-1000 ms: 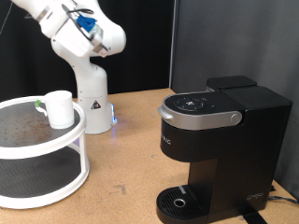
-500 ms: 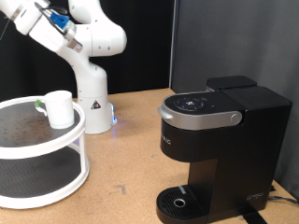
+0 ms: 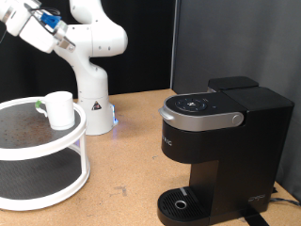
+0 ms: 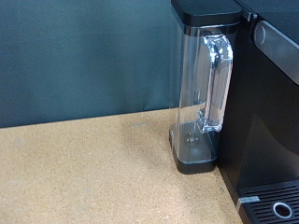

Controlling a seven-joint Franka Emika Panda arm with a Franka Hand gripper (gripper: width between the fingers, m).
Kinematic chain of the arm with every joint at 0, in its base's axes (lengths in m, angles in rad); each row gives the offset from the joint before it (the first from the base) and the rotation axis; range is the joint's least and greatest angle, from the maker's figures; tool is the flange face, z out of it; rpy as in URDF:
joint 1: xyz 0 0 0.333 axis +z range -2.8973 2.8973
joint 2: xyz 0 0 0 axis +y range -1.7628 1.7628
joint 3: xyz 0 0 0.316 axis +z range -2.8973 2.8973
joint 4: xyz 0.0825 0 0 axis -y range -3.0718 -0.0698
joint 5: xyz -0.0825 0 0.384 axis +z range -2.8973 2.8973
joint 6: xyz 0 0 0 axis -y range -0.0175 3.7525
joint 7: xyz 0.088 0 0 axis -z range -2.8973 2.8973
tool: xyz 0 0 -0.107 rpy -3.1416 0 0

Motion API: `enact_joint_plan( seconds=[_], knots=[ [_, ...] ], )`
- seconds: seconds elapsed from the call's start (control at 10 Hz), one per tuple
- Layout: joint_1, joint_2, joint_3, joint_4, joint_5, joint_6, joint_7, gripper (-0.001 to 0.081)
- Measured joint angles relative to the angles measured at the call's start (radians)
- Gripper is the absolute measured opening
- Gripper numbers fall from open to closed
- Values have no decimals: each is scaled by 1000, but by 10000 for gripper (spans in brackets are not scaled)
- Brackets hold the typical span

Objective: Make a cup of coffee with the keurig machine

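Note:
The white cup stands on the top shelf of a white round two-tier rack at the exterior view's left. The black keurig machine stands at the right with its silver lid handle down and its drip tray bare. The wrist view shows the machine's side and its clear water tank. The arm's wrist is high at the top left, above the rack. The gripper's fingers show only in the exterior view.
The cup on the rack has some green on its handle. The white robot base stands behind the rack. The wooden table runs between rack and machine. A dark curtain hangs behind.
The arm's upper part and hand have swung towards the exterior view's left, with the hand now at the top left edge. The cup and machine have not moved.

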Motion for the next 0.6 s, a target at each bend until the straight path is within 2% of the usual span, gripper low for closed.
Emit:
enact_joint_plan(
  seconds=[0.4,0.6],
  knots=[
    [-58,-13,-122,25,-69,-6,-90,3],
    [-68,-9,-161,40,-93,24,-96,3]
  ],
)
